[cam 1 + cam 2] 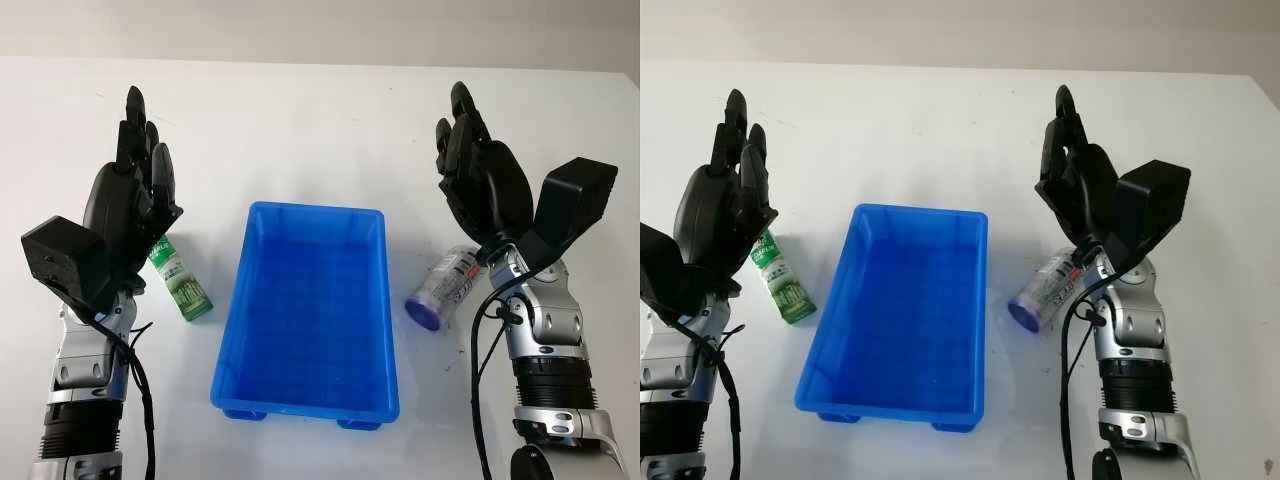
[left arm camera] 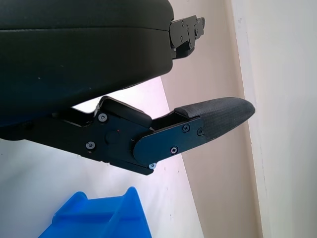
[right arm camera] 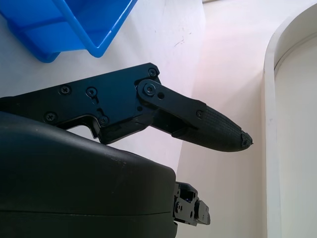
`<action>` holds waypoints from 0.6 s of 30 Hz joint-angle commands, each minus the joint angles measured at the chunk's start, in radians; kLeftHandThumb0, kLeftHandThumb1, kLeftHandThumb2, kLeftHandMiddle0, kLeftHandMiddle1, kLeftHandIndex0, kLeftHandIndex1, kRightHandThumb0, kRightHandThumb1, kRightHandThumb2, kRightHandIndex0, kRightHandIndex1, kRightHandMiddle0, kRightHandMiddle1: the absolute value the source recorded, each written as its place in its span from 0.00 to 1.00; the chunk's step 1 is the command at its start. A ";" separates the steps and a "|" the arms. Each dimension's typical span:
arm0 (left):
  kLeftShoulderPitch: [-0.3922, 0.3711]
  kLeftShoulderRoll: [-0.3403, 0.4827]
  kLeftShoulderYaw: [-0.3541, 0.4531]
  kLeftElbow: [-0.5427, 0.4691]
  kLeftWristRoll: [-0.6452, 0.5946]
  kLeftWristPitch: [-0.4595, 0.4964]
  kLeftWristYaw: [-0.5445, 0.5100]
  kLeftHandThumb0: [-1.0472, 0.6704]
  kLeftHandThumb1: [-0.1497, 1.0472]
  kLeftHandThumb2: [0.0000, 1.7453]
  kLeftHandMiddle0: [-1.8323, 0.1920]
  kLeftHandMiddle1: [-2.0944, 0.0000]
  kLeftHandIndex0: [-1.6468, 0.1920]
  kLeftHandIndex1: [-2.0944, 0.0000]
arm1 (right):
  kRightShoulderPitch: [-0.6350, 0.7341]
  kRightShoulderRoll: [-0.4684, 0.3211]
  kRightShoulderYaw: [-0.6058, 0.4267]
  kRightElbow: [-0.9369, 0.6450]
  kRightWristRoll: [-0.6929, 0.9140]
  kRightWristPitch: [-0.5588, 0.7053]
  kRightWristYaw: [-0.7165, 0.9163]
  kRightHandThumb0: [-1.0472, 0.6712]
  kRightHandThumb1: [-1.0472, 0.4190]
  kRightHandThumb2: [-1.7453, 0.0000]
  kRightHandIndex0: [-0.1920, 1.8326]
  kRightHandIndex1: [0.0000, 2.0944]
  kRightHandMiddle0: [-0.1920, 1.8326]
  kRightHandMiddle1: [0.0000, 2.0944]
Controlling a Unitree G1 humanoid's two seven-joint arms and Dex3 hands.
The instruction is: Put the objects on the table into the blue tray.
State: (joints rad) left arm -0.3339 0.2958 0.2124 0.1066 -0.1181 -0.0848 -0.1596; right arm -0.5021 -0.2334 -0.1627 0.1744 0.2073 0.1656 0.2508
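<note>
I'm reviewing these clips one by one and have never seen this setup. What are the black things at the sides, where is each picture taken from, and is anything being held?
The black shapes are the two hands of a humanoid robot. The two wide pictures come from a stereo camera on its head, looking down at a white table. The two close-up pictures come from cameras at the wrists, so each shows its own hand's shell and a finger very near.

On the table stands a blue tray with nothing in it. Beside it on the robot's left lies a green bottle; on its right lies a purple-capped can on its side.

The left hand is raised above the green bottle and the right hand above the can. Both are open and hold nothing.
</note>
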 commanded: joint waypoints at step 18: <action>-0.004 0.011 0.005 -0.019 0.008 0.008 0.000 0.13 1.00 0.44 1.00 1.00 1.00 1.00 | 0.000 -0.053 -0.009 -0.043 0.007 0.014 0.054 0.16 0.00 0.54 0.00 0.00 0.00 0.00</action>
State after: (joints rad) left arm -0.3337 0.2964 0.2130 0.0946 -0.1097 -0.0725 -0.1592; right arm -0.4894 -0.2591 -0.1630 0.1631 0.2107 0.1763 0.2966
